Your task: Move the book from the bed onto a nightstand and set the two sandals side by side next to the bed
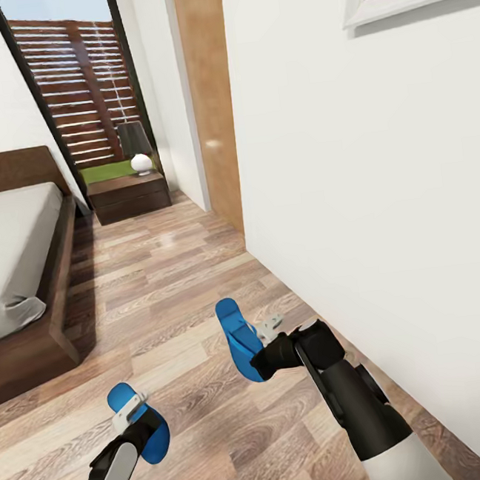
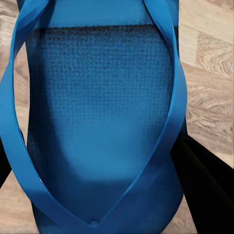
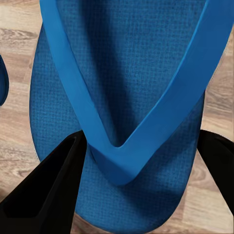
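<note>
Bed (image 1: 17, 243) seen at left of frame, nightstand (image 1: 129, 195) with lamp at upper left, beyond bed's head end; book not made out.

Two sandals carried above wood floor (image 1: 179, 292), lower frame, well apart.

Left sandal (image 1: 141, 423) clamped in left claw (image 1: 134, 420); right sandal (image 1: 240, 340) clamped in right claw (image 1: 270, 341).

Sandals judged light, bendy, textured sole, smooth straps; grip best taken across sole edge.

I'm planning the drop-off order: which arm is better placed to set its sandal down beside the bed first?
Left, probably. The left gripper holds its sandal on the side nearer the bed; the right gripper sits by the wall.
</note>
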Controlling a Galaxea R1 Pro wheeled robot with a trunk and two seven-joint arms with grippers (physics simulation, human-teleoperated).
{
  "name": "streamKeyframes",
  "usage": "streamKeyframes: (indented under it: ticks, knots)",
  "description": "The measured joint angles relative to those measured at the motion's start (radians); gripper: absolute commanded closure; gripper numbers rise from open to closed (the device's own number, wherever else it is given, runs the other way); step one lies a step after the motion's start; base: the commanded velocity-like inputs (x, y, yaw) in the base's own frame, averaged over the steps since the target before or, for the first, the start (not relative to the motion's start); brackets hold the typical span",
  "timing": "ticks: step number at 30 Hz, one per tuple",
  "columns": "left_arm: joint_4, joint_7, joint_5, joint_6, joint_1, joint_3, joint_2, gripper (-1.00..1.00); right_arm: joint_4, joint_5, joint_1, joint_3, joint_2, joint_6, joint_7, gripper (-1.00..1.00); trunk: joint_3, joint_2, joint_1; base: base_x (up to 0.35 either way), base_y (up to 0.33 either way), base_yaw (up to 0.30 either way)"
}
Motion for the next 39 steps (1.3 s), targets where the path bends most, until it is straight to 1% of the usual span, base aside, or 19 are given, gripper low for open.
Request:
streamKeyframes:
  ticks: [6, 11, 18, 25, 35, 37, 39]
  knots:
    - [0.023, 0.001, 0.000, 0.000, 0.000, 0.005, -0.004, 1.00, -0.002, 0.000, 0.001, 0.002, 0.000, 0.000, 0.000, 1.00, 0.000, 0.000, 0.000, 0.314, -0.166, 0.288]
    - [0.054, 0.000, 0.003, -0.001, -0.001, 0.027, -0.006, 1.00, -0.007, -0.001, 0.004, 0.003, 0.000, 0.000, 0.001, 1.00, 0.000, 0.000, 0.000, 0.309, -0.191, 0.288]
    - [0.066, -0.002, 0.006, -0.001, -0.002, 0.036, -0.006, 1.00, -0.010, 0.000, 0.006, 0.004, 0.000, 0.000, 0.001, 1.00, -0.001, 0.000, 0.000, 0.310, -0.169, 0.288]
    - [0.067, -0.007, 0.007, -0.002, -0.002, 0.045, -0.006, 1.00, -0.011, 0.003, 0.007, 0.005, 0.000, 0.000, 0.001, 1.00, -0.003, 0.000, 0.000, 0.325, 0.001, 0.288]
    - [0.067, -0.008, 0.007, -0.002, -0.002, 0.049, -0.006, 1.00, -0.010, 0.003, 0.007, 0.006, 0.000, 0.000, 0.002, 1.00, -0.006, 0.000, 0.000, 0.329, 0.007, 0.288]
    - [0.067, -0.008, 0.007, -0.002, -0.002, 0.049, -0.006, 1.00, -0.011, 0.000, 0.007, 0.020, 0.000, 0.001, 0.002, 1.00, -0.007, 0.000, 0.000, 0.330, -0.002, 0.287]
    - [0.067, -0.008, 0.007, -0.002, -0.002, 0.049, -0.007, 1.00, -0.011, 0.003, 0.007, 0.025, 0.000, 0.000, 0.002, 1.00, -0.008, 0.000, 0.000, 0.330, -0.026, 0.281]
